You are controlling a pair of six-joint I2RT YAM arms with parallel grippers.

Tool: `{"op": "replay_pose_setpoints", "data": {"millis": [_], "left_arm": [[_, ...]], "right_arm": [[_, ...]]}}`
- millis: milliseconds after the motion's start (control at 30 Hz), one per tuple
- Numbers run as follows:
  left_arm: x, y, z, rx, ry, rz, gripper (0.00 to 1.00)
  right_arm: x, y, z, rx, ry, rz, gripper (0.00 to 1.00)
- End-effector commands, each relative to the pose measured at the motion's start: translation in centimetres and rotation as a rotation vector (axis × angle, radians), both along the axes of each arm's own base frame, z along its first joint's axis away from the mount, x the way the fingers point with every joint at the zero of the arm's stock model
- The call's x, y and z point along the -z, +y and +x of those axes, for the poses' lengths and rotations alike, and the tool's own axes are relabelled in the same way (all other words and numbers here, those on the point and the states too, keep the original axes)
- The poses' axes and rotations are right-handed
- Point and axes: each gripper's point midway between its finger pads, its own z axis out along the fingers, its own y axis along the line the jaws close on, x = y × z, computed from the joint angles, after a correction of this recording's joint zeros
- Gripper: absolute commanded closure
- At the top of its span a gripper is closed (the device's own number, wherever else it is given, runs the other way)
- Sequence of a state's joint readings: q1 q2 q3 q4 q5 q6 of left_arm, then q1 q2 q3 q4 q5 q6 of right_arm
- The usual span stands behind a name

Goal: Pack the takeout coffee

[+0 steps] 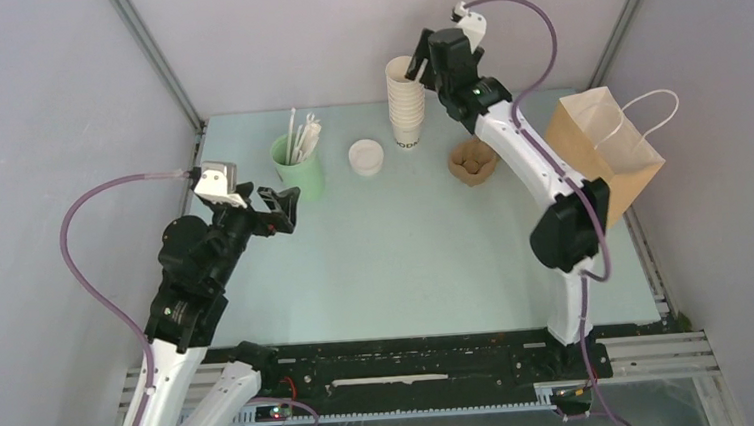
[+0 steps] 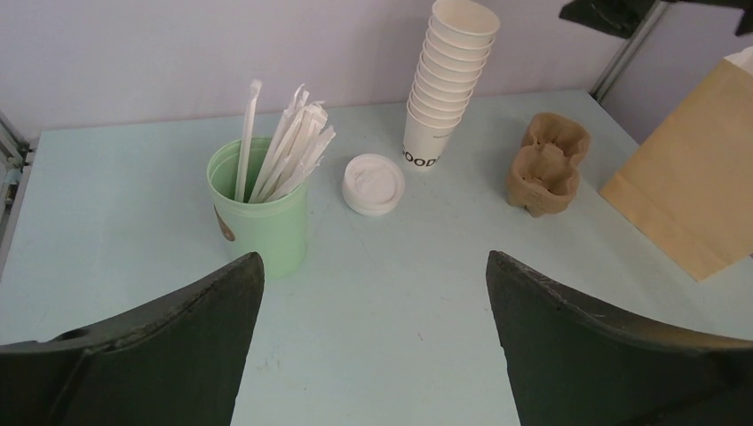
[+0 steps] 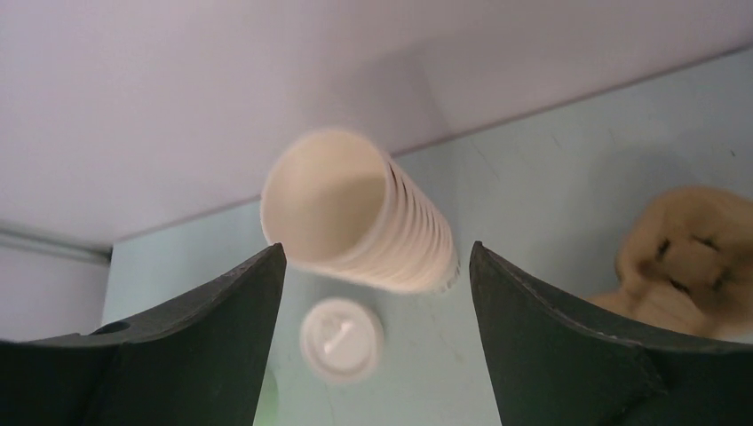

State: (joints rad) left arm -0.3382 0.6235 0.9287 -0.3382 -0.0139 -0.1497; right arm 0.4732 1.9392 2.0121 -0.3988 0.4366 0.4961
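The takeout coffee is out of view; no lidded cup shows. A tall stack of white paper cups (image 1: pixel 407 106) (image 2: pixel 448 80) stands at the back, with dark lettering on its bottom cup. A round white lid (image 1: pixel 366 158) (image 2: pixel 373 184) lies flat on the table left of it. My right gripper (image 1: pixel 425 67) (image 3: pixel 377 248) hovers open beside the top of the stack. In the right wrist view the stack's (image 3: pixel 355 213) open mouth shows just beyond the spread jaws and the lid (image 3: pixel 342 340) lies below. My left gripper (image 1: pixel 277 205) (image 2: pixel 375 257) is open and holds nothing, over the table's left side.
A mint-green cup with wrapped straws (image 1: pixel 300 168) (image 2: pixel 262 217) stands left of the lid. A brown cardboard cup carrier (image 1: pixel 473 160) (image 2: pixel 546 164) (image 3: pixel 684 257) sits right of the stack. A brown paper bag with white handles (image 1: pixel 604 152) (image 2: pixel 693 186) stands at the right edge.
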Motion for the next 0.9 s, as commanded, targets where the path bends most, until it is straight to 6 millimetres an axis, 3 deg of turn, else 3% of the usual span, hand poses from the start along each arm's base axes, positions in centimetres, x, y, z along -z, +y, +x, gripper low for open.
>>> {"op": "replay_pose_setpoints", "data": {"millis": [0,300,667,867], "left_arm": [[0.3,-0.6,0.5,0.02,0.006,-0.001,0.0],[1.1,-0.8,1.0,0.021,0.037,0.02,0.0],[1.3,-0.8,1.2,0.02,0.047,0.022,0.0],[1.3,-0.8,1.2,0.021,0.046,0.023,0.0]], "right_arm": [[-1.2,-0.6,3.0,0.063,-0.013,-0.028,0.17],[1.3,-0.2,5.9,0.052,-0.021,-0.168,0.46],[1.3,0.3,6.9,0.02,-0.043,-0.212,0.62],[1.7,0.9,7.4,-0.001,-0.046,-0.218,0.65]]}}
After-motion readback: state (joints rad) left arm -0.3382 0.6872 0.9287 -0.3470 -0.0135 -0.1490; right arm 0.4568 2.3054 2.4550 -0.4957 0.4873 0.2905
